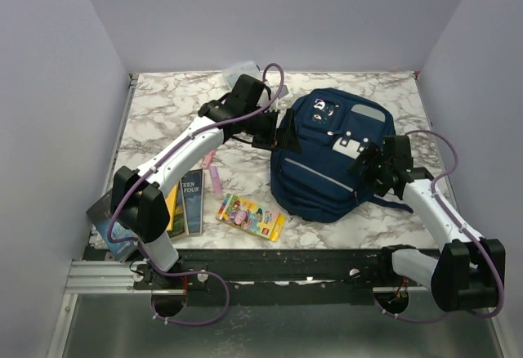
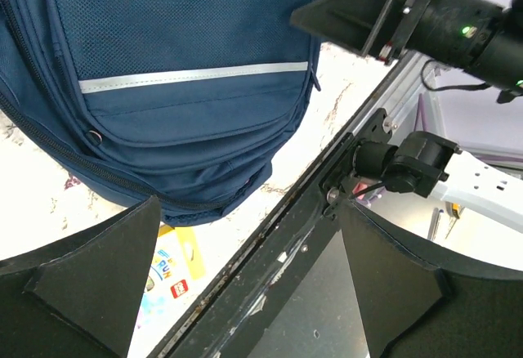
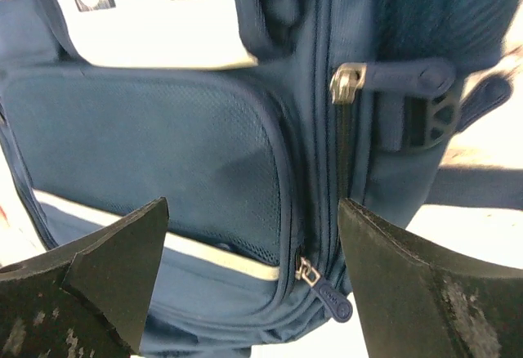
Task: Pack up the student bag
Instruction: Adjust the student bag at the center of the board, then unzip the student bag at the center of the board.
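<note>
Left pincer (image 1: 276, 135) stood with its jaws spread wide and nothing between them, just beside the upper left edge of the student bag (image 1: 319, 170). Whether it touched the fabric could not be told from above. Its own wrist camera showed both dark fingers (image 2: 90, 293) far apart, with the bag's lower front pocket and a pale grey stripe (image 2: 192, 74) ahead of them.

The right pincer (image 1: 369, 167) was also wide open and gripped nothing, poised at the bag's right side over the front pockets. Seen from its wrist, the right pincer (image 3: 253, 284) framed a mesh-faced pocket (image 3: 155, 145). A small zip pull (image 3: 309, 272) sat between the fingertips and a larger metal zip pull (image 3: 347, 84) higher up the side seam. Neither finger could be seen pressing on the fabric.

The navy bag lay flat on the marbled worktop (image 1: 163, 105), front pockets upward, right of centre and between the two arms. A colourful crayon packet (image 1: 251, 217) lay just beside its near left corner. Further left lay a pink pen (image 1: 214, 180) and three books (image 1: 188, 203), partly under the left arm. A clear pouch (image 1: 239, 70) sat at the far edge, behind that arm's wrist.
</note>
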You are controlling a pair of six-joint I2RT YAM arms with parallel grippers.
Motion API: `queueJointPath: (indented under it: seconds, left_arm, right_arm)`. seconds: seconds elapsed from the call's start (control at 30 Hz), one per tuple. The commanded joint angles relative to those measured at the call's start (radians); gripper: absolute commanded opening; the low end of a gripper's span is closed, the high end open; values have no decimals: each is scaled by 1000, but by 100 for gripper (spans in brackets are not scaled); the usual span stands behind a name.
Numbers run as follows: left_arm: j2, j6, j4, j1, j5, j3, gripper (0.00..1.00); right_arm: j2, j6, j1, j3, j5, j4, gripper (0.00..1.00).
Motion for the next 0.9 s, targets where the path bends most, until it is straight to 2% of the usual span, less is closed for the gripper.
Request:
queueJointPath:
  seconds: [0.0, 0.1, 0.27, 0.37, 0.5, 0.57, 0.7, 0.87]
  left_arm:
    - [17, -7, 14, 2, 6, -7, 92]
    - [25, -12, 15, 2, 26, -3, 92]
    - [42, -12, 17, 2, 26, -6, 92]
    - [44, -15, 19, 2, 29, -6, 92]
    - [31, -15, 37, 2, 17, -21, 93]
    - [18, -23, 58, 2, 9, -40, 93]
    - [-17, -46, 122, -8, -1, -90, 93]
    - [-86, -58, 217, -62, -70, -169, 93]
  right_arm:
    - [-5, 25, 26, -93, -202, 56, 87]
    - [7, 64, 109, -120, -279, 139, 87]
    - [-31, 75, 220, -66, -269, 121, 85]
    - [-49, 15, 219, -35, -253, 66, 85]
    - [-49, -28, 219, 5, -116, -34, 85]
    - [-51, -20, 211, -10, -115, -20, 85]
    - [-29, -6, 208, -57, -216, 76, 81]
    - [28, 14, 208, -76, -239, 146, 67]
